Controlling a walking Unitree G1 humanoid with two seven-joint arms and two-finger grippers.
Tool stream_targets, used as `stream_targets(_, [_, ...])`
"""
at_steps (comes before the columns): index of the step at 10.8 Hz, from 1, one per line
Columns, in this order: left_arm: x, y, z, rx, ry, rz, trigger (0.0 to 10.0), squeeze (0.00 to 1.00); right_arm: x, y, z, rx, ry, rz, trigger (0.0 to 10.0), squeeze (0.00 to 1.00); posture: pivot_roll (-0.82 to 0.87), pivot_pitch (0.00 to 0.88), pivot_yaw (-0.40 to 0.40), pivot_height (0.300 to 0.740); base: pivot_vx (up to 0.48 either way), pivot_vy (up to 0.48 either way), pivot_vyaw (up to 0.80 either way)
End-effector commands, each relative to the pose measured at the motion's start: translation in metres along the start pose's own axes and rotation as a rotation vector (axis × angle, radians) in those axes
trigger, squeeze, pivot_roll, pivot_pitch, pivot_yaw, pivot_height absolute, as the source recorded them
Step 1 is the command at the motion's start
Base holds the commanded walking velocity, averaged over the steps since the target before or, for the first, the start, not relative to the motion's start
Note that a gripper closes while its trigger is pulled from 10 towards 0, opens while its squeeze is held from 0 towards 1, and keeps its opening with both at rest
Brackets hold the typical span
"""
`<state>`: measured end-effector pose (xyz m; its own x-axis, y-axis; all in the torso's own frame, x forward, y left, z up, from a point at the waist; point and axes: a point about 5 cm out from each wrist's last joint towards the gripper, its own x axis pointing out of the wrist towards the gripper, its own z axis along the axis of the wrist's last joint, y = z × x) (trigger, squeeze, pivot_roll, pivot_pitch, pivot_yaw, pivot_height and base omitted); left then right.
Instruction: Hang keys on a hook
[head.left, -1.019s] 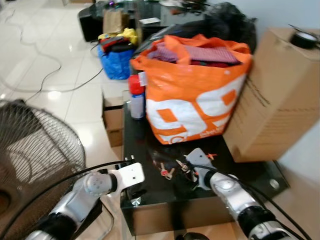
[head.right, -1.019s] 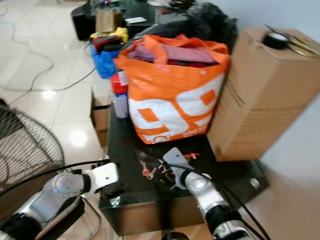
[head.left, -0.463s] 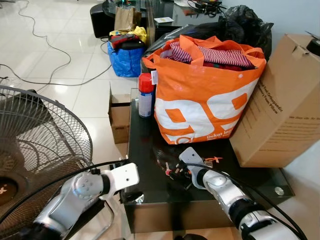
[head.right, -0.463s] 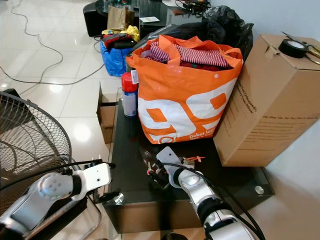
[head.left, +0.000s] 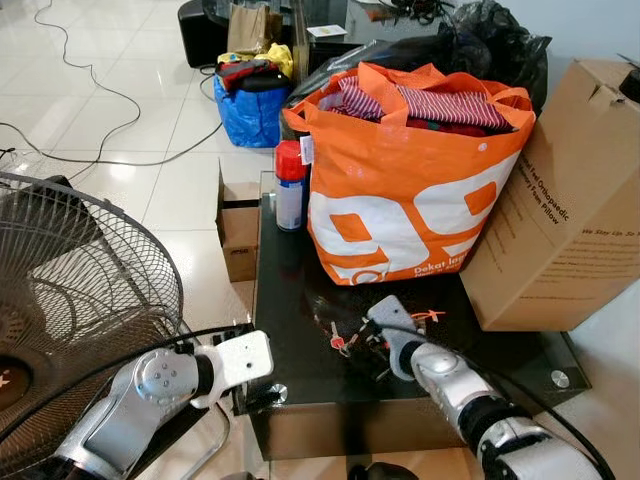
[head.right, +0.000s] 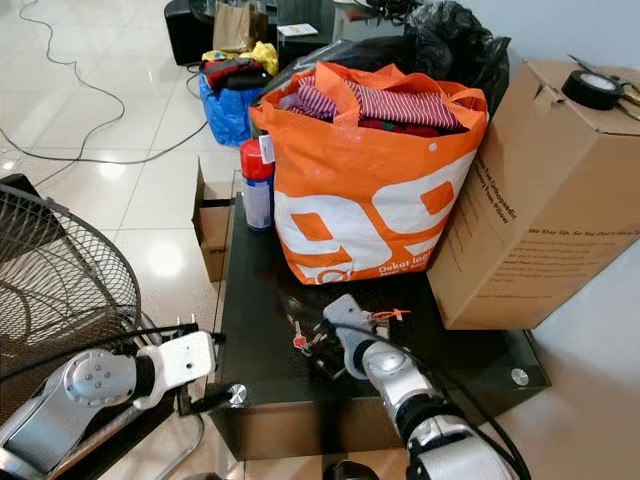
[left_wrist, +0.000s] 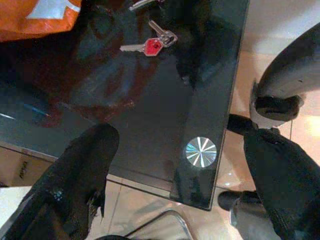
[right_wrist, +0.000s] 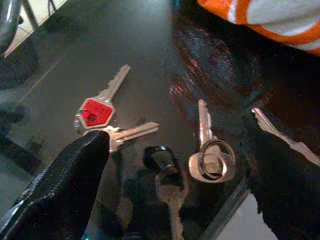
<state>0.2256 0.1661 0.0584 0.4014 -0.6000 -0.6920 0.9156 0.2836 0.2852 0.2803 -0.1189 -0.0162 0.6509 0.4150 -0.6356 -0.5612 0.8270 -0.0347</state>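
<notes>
Now: keys (right_wrist: 150, 145) lie flat on black worktop (head.left: 300, 300), before orange bag (head.left: 400, 190). Right gripper (right_wrist: 170, 165) hovers above, fingers (right_wrist: 60, 185) spread, empty. You lower straight, straddle ring, pinch. Left gripper (left_wrist: 175, 165) open, beside worktop edge.

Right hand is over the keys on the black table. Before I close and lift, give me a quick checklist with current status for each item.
1. Right hand open: ok, both fingers spread wide.
2. Keys between the fingers: ok, the black-topped key and the ringed key lie inside the gap.
3. Keys already gripped: not ok, they lie flat on the glass table, untouched.
4. Keys in one bunch: cannot tell, they lie scattered and a joining ring is unclear.
5. Orange bag clear of the hand: ok, it stands behind the keys.
6. Left hand out of the way: ok, open at the table's near corner.
</notes>
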Motion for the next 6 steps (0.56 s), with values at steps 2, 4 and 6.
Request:
stream_targets(2, [-0.0017,-0.0015,0.0023,0.007,-0.002,-0.017,10.0,0.00,-0.0008,-0.0032,0.0016,0.048,-0.018,-0.001,4.3,0.00,0.00,0.070,-0.043,0.740,0.000,0.000,0.00])
stream_targets(4, [-0.0021,-0.0034,0.0025,0.008,0.003,-0.025,10.0,0.00,-0.0014,-0.0046,-0.0009,0.059,0.003,0.009,0.0,0.00,-0.01,0.066,-0.046,0.740,0.000,0.000,0.00])
stream_targets(6, [-0.0014,-0.0043,0.0026,0.008,0.005,-0.029,10.0,0.00,-0.0022,-0.0053,-0.0031,0.061,0.018,0.020,0.0,0.00,-0.01,0.065,-0.047,0.740,0.000,0.000,0.00])
